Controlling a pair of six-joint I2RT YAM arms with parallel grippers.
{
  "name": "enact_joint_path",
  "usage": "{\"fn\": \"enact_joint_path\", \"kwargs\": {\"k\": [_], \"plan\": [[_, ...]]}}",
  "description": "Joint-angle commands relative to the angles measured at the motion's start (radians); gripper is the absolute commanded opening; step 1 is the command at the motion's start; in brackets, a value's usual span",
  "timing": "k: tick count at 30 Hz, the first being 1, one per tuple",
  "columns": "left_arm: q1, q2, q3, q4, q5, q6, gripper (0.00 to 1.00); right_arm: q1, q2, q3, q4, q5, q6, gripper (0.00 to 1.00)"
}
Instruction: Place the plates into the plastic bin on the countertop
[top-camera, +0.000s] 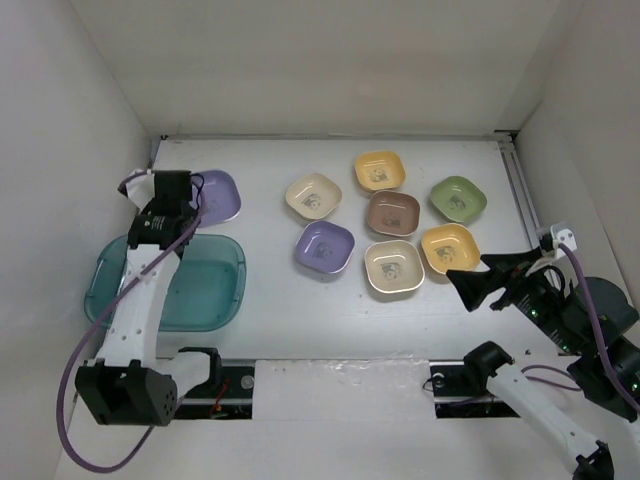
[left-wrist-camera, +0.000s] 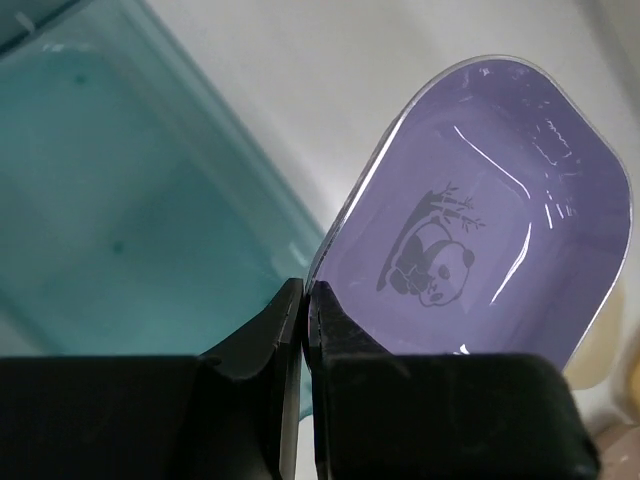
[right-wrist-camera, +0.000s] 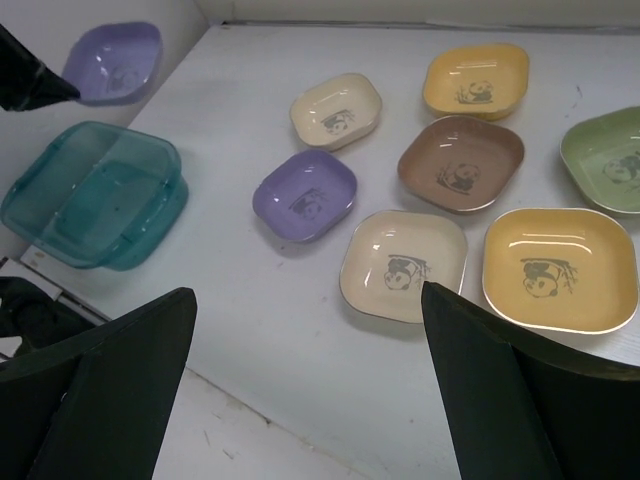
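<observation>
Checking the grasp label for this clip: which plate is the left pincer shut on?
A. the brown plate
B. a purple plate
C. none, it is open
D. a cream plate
B: the left wrist view shows the left pincer closed on the rim of a purple plate.

No lettering, number or brand can be read anywhere, only pictures. Each of the 8 plates carries a dark panda-and-bamboo print in its centre. The print shows clearest on the purple plate at the far left. It is also plain on the cream plate and the yellow plate in the near row of the group on the table.
</observation>
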Motion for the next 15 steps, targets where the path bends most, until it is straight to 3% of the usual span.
{"fn": "enact_joint_path", "kwargs": {"k": [1, 5, 10, 15], "plan": [[0.003, -0.100, -0.097, -0.063, -0.014, -0.001, 0.00, 0.000, -0.004, 0.003, 0.046, -0.049, -0.021, 1.00], [0.003, -0.221, -0.183, -0.172, -0.040, -0.102, 0.00, 0.000, -0.022, -0.007, 0.056, -0.070, -0.021, 1.00], [-0.014, -0.339, -0.154, -0.307, -0.181, -0.262, 0.04, 0.000, -0.022, -0.016, 0.067, -0.099, -0.030, 1.00], [-0.014, -0.343, -0.131, -0.295, -0.181, -0.175, 0.00, 0.000, -0.031, 0.019, 0.058, -0.100, -0.049, 1.00]]}}
